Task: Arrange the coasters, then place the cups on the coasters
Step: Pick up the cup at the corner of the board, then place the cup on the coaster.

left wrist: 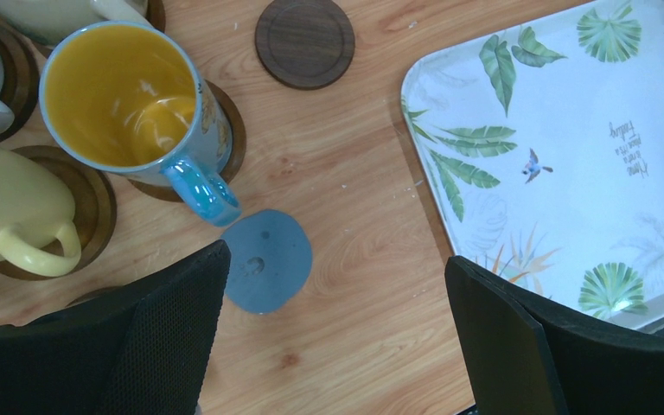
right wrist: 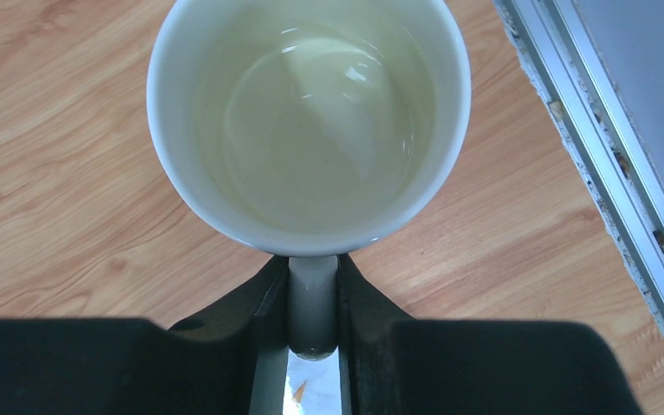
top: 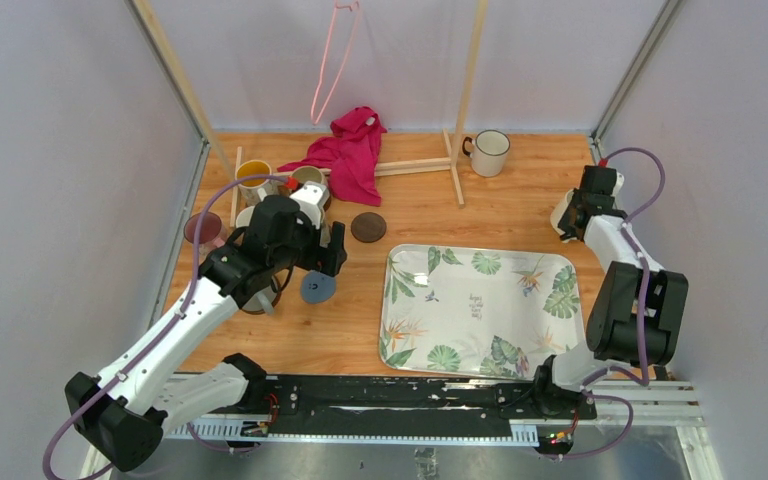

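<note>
The right jaws are closed on the handle (right wrist: 313, 303) of a white cup (right wrist: 309, 130), pinching it from both sides. The cup is upright and empty, over the wooden worktop (right wrist: 52, 130) near its right edge and the metal frame (right wrist: 605, 173) there. Whether its base touches the wood cannot be told. The left jaws stand wide open, holding nothing, above the left part of the worktop. The grey-blue coaster (left wrist: 266, 259) lies flat and bare below them, next to the left finger (left wrist: 138, 346). Just behind it, a blue cup (left wrist: 121, 95) with a yellow inside and a yellow cup (left wrist: 9, 207) each sit on brown coasters (left wrist: 99, 207). The blue cup's handle points toward the grey-blue disc and ends just beside it. Another dark coaster (left wrist: 304, 41) lies bare farther back, between the cups and the leaf tray (left wrist: 571, 112), which is empty. From above, a maroon cup (top: 203, 230) is at the far left edge. A dark-rimmed cup (top: 488, 152) stands alone at the back beside a wooden rack (top: 455, 165), and a red cloth (top: 345, 152) is draped at the rack's foot.
</note>
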Tool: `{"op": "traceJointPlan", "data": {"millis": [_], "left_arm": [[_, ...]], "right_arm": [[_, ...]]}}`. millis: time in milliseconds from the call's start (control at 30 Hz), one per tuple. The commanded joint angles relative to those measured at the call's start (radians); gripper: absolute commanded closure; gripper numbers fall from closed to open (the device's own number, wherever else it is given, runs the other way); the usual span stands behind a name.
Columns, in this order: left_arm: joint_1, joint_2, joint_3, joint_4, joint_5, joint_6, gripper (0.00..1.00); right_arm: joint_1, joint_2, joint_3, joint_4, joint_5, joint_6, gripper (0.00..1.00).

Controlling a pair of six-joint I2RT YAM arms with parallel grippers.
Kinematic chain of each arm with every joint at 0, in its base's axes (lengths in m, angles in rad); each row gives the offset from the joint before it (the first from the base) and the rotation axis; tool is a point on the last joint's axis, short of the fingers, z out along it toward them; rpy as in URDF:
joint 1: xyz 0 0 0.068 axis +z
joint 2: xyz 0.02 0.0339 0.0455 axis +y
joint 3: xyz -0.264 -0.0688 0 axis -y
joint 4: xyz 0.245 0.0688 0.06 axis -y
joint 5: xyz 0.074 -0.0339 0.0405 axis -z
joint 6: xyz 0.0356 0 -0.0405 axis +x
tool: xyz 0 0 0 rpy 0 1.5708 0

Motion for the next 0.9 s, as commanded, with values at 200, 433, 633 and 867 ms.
{"op": "traceJointPlan", "data": {"millis": [200,433,633,867], "left_arm": [[-0.007,-0.023,-0.006,-0.006,-0.06,0.012,0.0],[-0.007,-0.021,-0.004,-0.006,-0.09,0.002,0.0],[-0.007,-0.036,-0.004,-0.006,-0.135,0.0,0.0],[-0.006,-0.068,-0.013,-0.006,-0.193,0.002,0.0]], "right_arm": [[0.191,-0.239,0.002,-0.029,-0.005,-0.021,1.0],[0.391,-0.29,-0.001,-0.028,-0.017,-0.023,1.0],[0.571,-0.223,0.062,0.001,0.0,-0.022,1.0],[0.77,-0.01,0.21,0.039,0.009,-0.038,1.0]]}}
